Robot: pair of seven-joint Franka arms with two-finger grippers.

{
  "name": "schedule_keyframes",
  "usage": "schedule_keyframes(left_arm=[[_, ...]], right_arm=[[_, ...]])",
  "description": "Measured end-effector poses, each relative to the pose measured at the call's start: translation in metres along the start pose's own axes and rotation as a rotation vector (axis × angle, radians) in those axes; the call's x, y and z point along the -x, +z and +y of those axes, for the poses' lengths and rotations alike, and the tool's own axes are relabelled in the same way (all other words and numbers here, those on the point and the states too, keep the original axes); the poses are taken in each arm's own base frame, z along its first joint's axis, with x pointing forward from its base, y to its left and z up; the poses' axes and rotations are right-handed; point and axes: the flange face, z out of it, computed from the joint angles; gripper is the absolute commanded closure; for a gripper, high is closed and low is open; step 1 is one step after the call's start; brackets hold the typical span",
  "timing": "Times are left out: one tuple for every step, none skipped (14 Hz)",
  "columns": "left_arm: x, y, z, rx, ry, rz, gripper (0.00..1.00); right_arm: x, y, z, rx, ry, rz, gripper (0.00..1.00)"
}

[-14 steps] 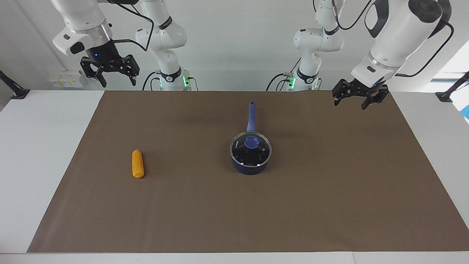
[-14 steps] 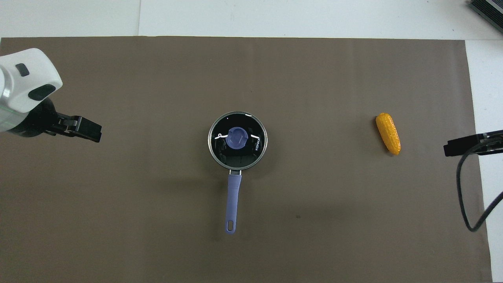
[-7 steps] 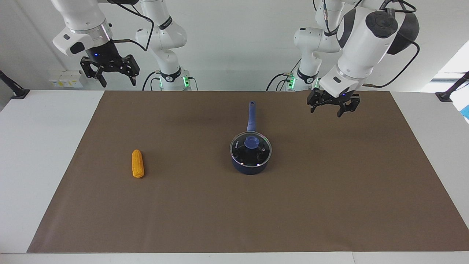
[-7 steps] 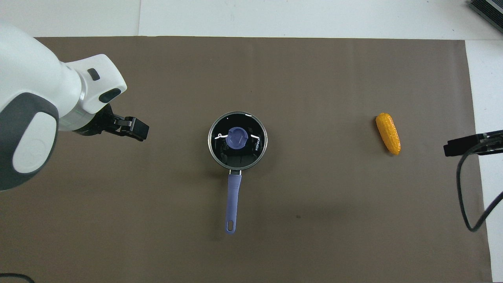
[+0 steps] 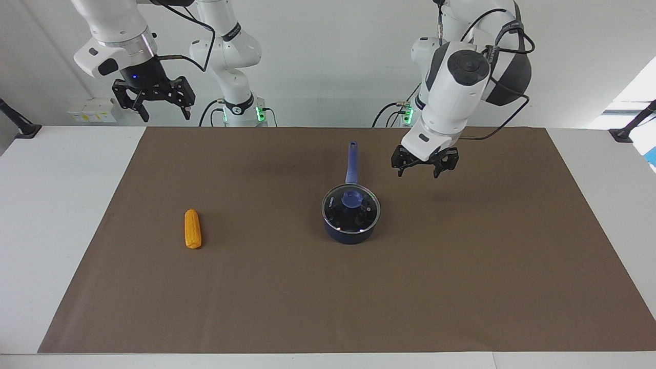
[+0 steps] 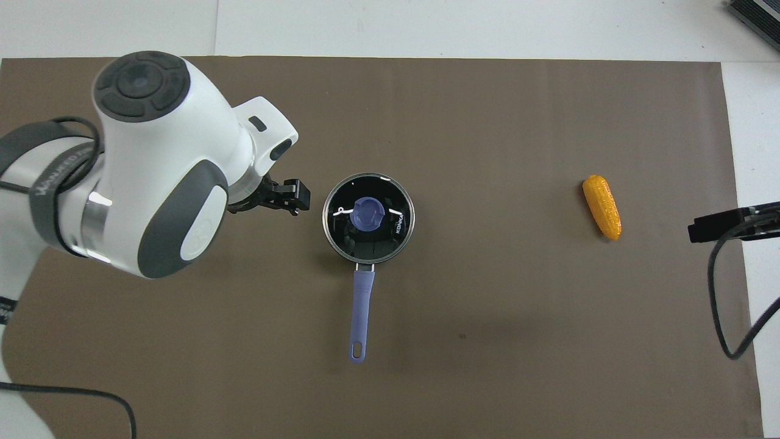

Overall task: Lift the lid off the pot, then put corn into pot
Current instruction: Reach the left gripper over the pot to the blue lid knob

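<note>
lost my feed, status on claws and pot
Left claw open, over mat beside pot. Right claw open, waiting. Lid on, corn untouched. Nothing blocking.

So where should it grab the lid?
Probably the blue knob in the middle of the lid, coming straight down from above. The lid lies flat on the pot, and the knob is the only raised part.

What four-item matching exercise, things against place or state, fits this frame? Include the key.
1. round clear glass lid with blue knob
2. small yellow-orange corn cob
3. left gripper
4. right gripper

a. raised and open at its own end of the table, waiting
b. lying on the brown mat
c. resting on the dark blue saucepan
d. open in the air beside the saucepan

Pairs: 1-c, 2-b, 3-d, 4-a
</note>
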Motion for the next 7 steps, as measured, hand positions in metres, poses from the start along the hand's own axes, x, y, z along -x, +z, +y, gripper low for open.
schedule_keyframes(left_arm=[[-0.005,0.013,0.014,-0.003,-0.011,-0.003,0.00],[-0.010,0.026,0.026,-0.004,-0.021,-0.003,0.00],[-0.015,0.037,0.035,-0.004,-0.024,0.001,0.00],[-0.017,0.044,0.043,-0.005,-0.023,0.002,0.00],[-0.018,0.049,0.050,-0.007,-0.029,0.003,0.00],[-0.019,0.052,0.056,-0.007,-0.043,0.009,0.00],[-0.019,0.053,0.062,-0.002,-0.060,0.022,0.00]], right_arm=[[0.000,0.000,0.000,0.000,0.000,0.000,0.00],[0.000,0.000,0.000,0.000,0.000,0.000,0.00],[0.000,0.000,0.000,0.000,0.000,0.000,0.00],[0.000,0.000,0.000,0.000,0.000,0.000,0.00],[0.000,0.000,0.000,0.000,0.000,0.000,0.00],[0.000,0.000,0.000,0.000,0.000,0.000,0.00],[0.000,0.000,0.000,0.000,0.000,0.000,0.00]])
